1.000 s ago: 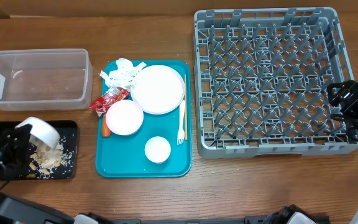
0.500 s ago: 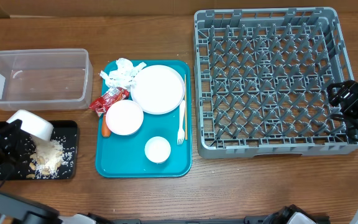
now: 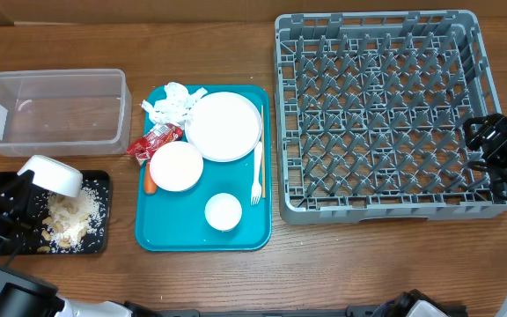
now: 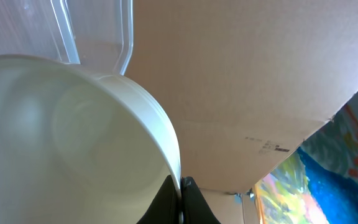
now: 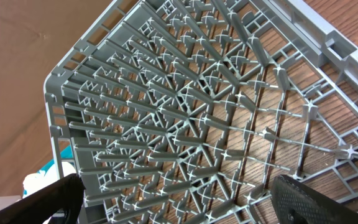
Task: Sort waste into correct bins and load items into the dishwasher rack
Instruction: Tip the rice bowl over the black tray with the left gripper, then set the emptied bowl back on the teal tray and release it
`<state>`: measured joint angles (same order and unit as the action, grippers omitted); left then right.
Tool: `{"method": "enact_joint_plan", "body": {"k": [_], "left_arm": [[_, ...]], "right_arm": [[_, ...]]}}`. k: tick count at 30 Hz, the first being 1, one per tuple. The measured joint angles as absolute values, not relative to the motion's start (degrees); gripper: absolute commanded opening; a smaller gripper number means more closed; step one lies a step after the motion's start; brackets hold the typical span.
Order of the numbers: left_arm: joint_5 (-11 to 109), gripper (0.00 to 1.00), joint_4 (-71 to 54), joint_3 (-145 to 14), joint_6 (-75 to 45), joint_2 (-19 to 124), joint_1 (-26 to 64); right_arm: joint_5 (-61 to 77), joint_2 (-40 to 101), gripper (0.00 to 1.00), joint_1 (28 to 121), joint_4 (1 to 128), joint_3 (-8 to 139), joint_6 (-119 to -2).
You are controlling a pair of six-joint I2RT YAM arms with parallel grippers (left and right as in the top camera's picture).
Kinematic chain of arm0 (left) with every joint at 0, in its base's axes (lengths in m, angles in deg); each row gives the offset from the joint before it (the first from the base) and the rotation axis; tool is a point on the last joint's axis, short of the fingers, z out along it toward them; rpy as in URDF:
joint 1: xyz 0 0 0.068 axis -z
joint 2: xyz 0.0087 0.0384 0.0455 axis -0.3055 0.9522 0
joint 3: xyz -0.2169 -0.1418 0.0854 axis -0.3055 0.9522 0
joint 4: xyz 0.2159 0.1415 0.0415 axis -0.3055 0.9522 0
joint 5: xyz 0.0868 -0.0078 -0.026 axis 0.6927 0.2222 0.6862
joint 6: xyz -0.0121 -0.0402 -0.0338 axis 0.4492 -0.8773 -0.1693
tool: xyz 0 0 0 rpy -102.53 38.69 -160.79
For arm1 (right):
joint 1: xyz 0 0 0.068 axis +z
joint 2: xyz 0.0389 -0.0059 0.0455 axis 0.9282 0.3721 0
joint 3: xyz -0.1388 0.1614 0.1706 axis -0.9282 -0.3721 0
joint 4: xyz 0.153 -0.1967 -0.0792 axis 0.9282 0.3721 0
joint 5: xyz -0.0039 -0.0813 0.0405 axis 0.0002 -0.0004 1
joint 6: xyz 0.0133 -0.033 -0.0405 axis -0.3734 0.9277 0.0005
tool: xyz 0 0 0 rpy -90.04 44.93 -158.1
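From overhead, the job looks barely begun: the dishwasher rack, right of the teal tray, holds nothing, and the clear tub up-left of the tray looks empty. Rice scraps lie in the black tray left of the teal tray, and above them the left gripper is clenched on a tilted white bowl. On the teal tray wait one plate, one bowl, one cup, one fork, chopsticks (too thin to count), one clump of napkins, one red wrapper and one carrot. The right gripper hangs at the rack's right edge. The left wrist view shows the held bowl's inside clean, its rim pinched. The right wrist view shows wide-spread fingers holding nothing over bare lattice.
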<state>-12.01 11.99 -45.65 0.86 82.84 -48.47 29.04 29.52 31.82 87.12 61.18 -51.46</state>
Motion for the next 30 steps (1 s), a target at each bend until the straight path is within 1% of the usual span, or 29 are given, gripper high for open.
{"method": "enact_joint_plan", "body": {"k": [5, 9, 11, 14, 18, 20, 24, 26, 27, 28, 30], "left_arm": [[-11.79, 0.04, 18.06, -45.74, 5.16, 82.84, -48.47], [-10.42, 0.04, 26.61, -46.15, 12.77, 81.88, -47.73], [-8.99, 0.04, 31.0, -48.4, 16.81, 79.48, -45.69], [-6.26, 0.04, 35.02, -54.52, 19.59, 74.5, -41.85], [-0.23, 0.04, 37.06, -61.85, 19.7, 68.88, -34.92], [7.44, 0.04, 36.75, -65.26, 17.54, 66.01, -26.66], [21.5, 0.04, 37.38, -65.65, 12.14, 64.66, -9.26], [30.81, 0.04, 38.3, -65.65, 7.81, 64.66, 0.93], [33.15, 0.04, 38.67, -65.67, 6.63, 64.66, 3.77], [39.18, 0.04, 39.18, -65.67, 3.88, 64.64, 9.98], [45.74, 0.04, 39.2, -65.67, 0.05, 64.64, 16.84]], "right_arm": [[29.04, 29.52, 1.0, 31.82, 87.1, 61.18, -51.46], [29.04, 29.49, 1.0, 31.82, 87.1, 61.18, -51.46], [29.08, 29.49, 1.0, 31.82, 87.12, 61.18, -51.49], [29.06, 29.52, 1.0, 31.82, 87.1, 61.18, -51.44], [29.04, 29.52, 1.0, 31.82, 87.1, 61.18, -51.49], [29.06, 29.49, 1.0, 31.82, 87.1, 61.18, -51.46], [29.04, 29.52, 1.0, 31.82, 87.1, 61.18, -51.46], [29.02, 29.52, 1.0, 31.82, 87.08, 61.18, -51.44], [29.04, 29.52, 1.0, 31.82, 87.12, 61.18, -51.49], [29.04, 29.52, 1.0, 31.8, 87.12, 61.18, -51.42], [28.98, 29.49, 1.0, 31.82, 87.1, 61.18, -51.46]]}}
